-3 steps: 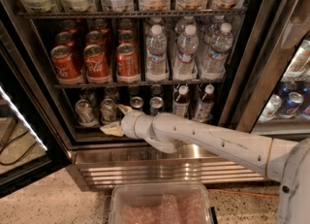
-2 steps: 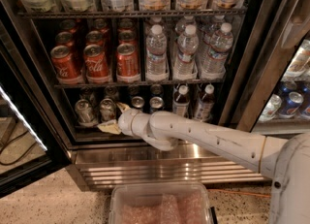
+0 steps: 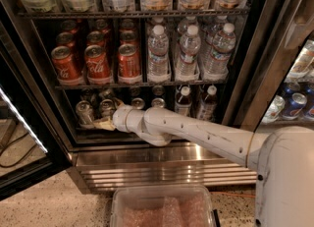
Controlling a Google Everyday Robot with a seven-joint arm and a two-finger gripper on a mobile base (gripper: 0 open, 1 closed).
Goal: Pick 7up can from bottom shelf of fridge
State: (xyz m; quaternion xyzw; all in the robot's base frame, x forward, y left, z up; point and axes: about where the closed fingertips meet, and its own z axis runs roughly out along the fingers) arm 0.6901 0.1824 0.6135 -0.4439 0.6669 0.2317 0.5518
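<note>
The fridge (image 3: 162,169) fills the view, its stainless base grille below a dark interior, and its top rack is cut off by the upper edge. The white arm (image 3: 196,132) reaches in from the lower right across the sill. The bottom shelf (image 3: 162,128) is dim, its wire and dividers hard to make out behind the arm. On it, at the front left, stands the 7up can (image 3: 107,107): a shiny silver top over a dull silvery-green body whose lower part is hidden, with a like can (image 3: 84,112) just beside it on the left and more behind (their labels cannot be read). The gripper (image 3: 102,123) sits low at the front of that shelf, just before these two cans; it is spread, not clamped on anything; whether it touches a can, I cannot tell.
</note>
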